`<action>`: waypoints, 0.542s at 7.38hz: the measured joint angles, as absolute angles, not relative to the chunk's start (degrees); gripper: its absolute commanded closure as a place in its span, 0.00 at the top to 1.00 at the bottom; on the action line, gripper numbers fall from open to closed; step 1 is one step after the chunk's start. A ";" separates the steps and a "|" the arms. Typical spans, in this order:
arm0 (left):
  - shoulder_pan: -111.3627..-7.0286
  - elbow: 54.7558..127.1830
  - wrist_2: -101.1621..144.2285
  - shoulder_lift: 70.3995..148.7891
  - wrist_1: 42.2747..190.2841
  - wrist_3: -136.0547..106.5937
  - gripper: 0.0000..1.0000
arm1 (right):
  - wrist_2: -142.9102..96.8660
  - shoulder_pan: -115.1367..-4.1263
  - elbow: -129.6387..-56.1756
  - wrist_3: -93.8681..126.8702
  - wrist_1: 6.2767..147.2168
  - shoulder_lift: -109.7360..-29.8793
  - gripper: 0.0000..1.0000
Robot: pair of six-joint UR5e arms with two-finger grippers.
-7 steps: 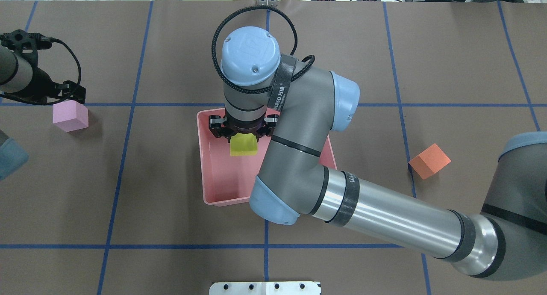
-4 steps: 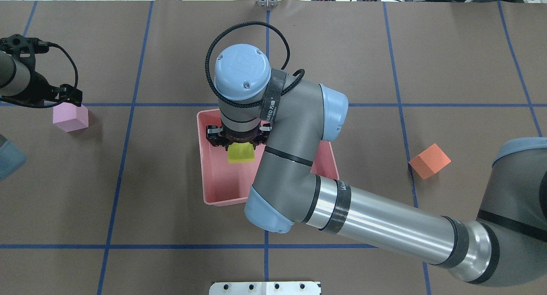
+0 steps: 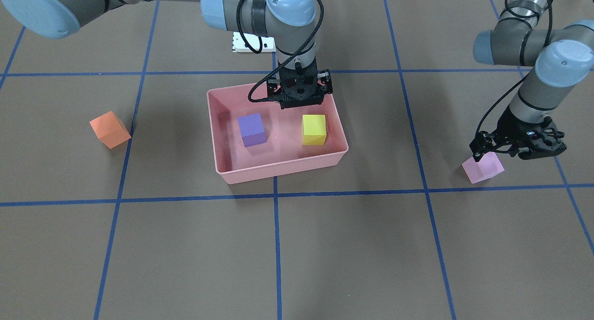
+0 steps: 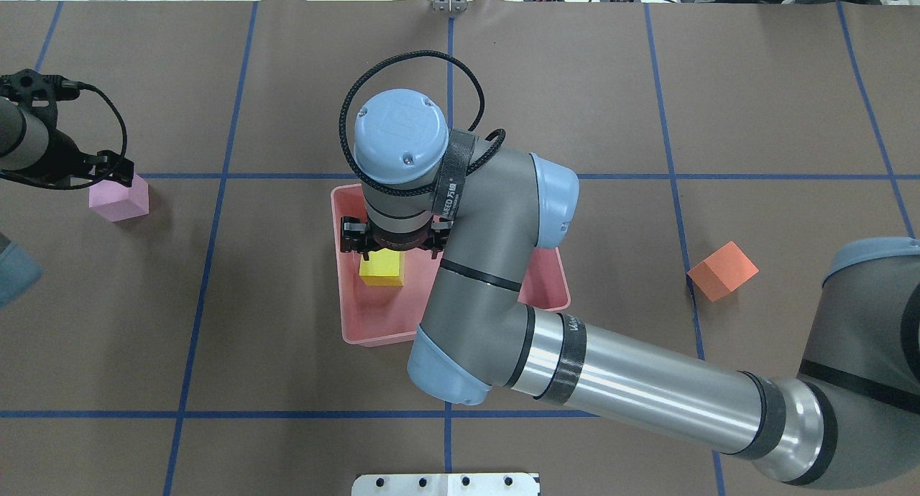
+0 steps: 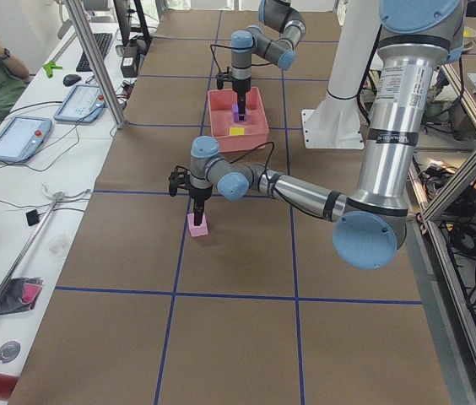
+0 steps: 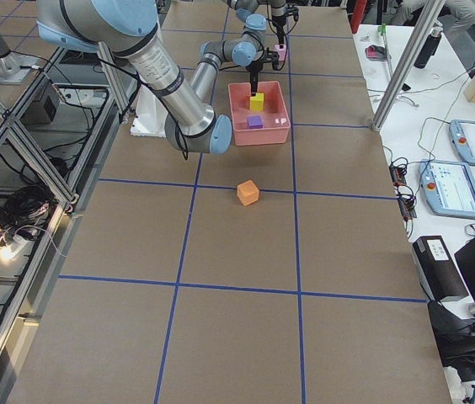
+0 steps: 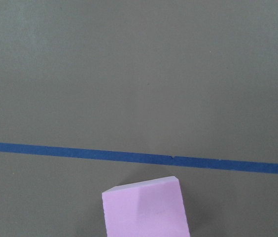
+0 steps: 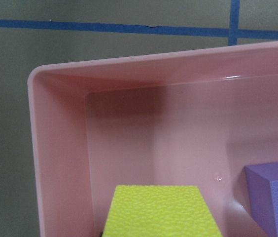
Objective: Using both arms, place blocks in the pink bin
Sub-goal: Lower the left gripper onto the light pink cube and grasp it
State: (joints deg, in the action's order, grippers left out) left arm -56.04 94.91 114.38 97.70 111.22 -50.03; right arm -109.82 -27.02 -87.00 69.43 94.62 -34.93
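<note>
Bin [image 3: 278, 172] long axis left-right, slightly skewed

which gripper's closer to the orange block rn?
Right. The right gripper hangs over the pink bin, with the orange block out on the table to its side. The left gripper is by the light pink block, across the bin from the orange block.

Pink bin [image 8: 62, 148]: glossy plastic. Yellow block [image 8: 158, 212]: matt, grainy. Table cover [image 7: 129, 74]: matt paper.

We see a salmon-pink bin [image 3: 278, 171], a yellow block [image 3: 313, 130], a purple block [image 3: 251, 130], an orange block [image 3: 110, 129], a light pink block [image 3: 483, 168], and a brown table cover [image 3: 371, 255] gridded with blue lines [image 3: 185, 199].
</note>
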 measured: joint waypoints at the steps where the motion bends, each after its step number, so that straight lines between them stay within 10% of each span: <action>1: -55.94 94.01 114.36 97.91 111.80 -50.24 1.00 | -109.67 -27.00 -87.18 69.86 94.41 -34.95 1.00; 4: -55.69 92.55 114.35 98.34 112.24 -50.56 1.00 | -109.50 -27.08 -87.63 70.13 93.82 -35.18 1.00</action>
State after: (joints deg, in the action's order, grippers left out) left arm -55.69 92.55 114.35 98.34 112.24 -50.56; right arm -109.50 -27.08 -87.63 70.13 93.82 -35.18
